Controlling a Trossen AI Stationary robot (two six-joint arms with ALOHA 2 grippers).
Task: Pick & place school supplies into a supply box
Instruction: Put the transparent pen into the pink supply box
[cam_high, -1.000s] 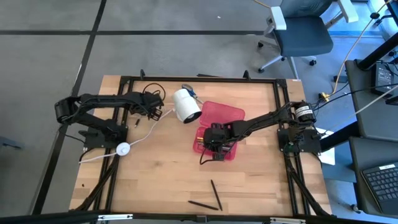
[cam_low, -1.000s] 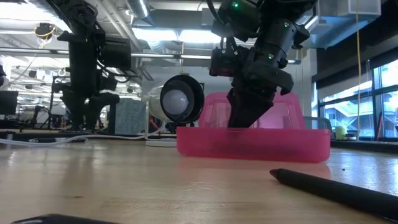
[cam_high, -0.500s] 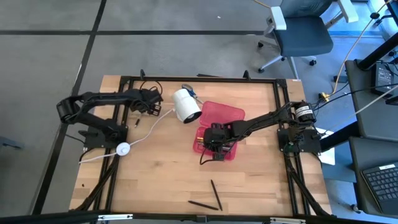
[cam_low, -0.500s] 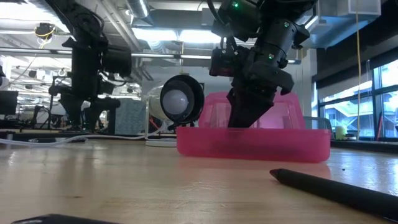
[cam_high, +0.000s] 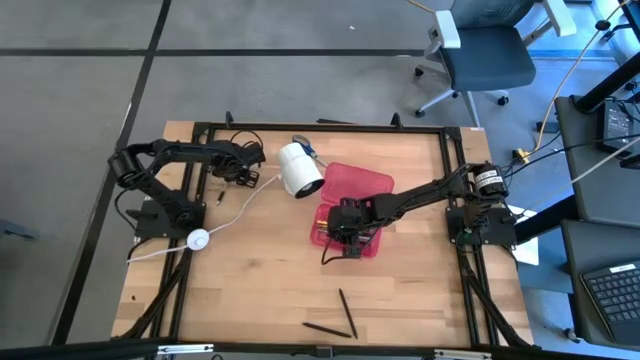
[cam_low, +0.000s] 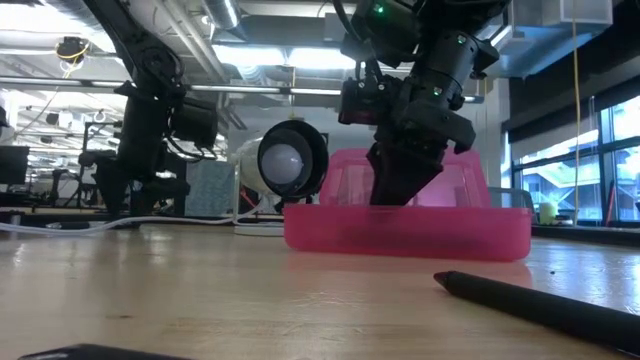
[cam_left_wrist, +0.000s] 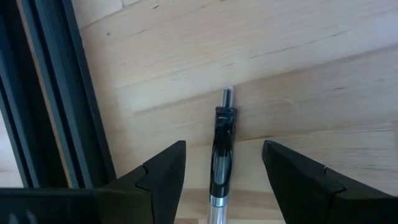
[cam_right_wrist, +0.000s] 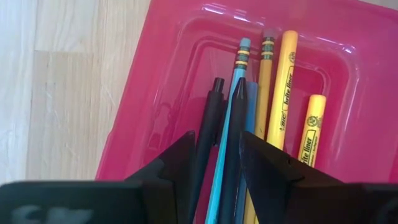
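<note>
1. My right gripper (cam_right_wrist: 214, 162) is sitting low inside the pink box (cam_high: 371, 180) at table centre, fingers part open around a black pen (cam_right_wrist: 235, 146), staying still.
2. That pen is running along the box's long axis, parallel to the pencils (cam_right_wrist: 281, 87) lying there.
3. My left gripper (cam_left_wrist: 224, 163), jaws apart, is straddling a black-and-silver pen (cam_left_wrist: 221, 146) lying flat at the far left, tip pointing away from the fingers.

Right hand (cam_right_wrist: 214, 165) poised over the translucent pink supply box (cam_right_wrist: 168, 81) on the wooden desk (cam_right_wrist: 56, 87), a black pen (cam_right_wrist: 233, 146) lying between its part-open fingers (cam_right_wrist: 177, 168). Also inside lie another black pen (cam_right_wrist: 208, 124), a blue pencil (cam_right_wrist: 239, 68) and yellow pencils (cam_right_wrist: 281, 87).
</note>
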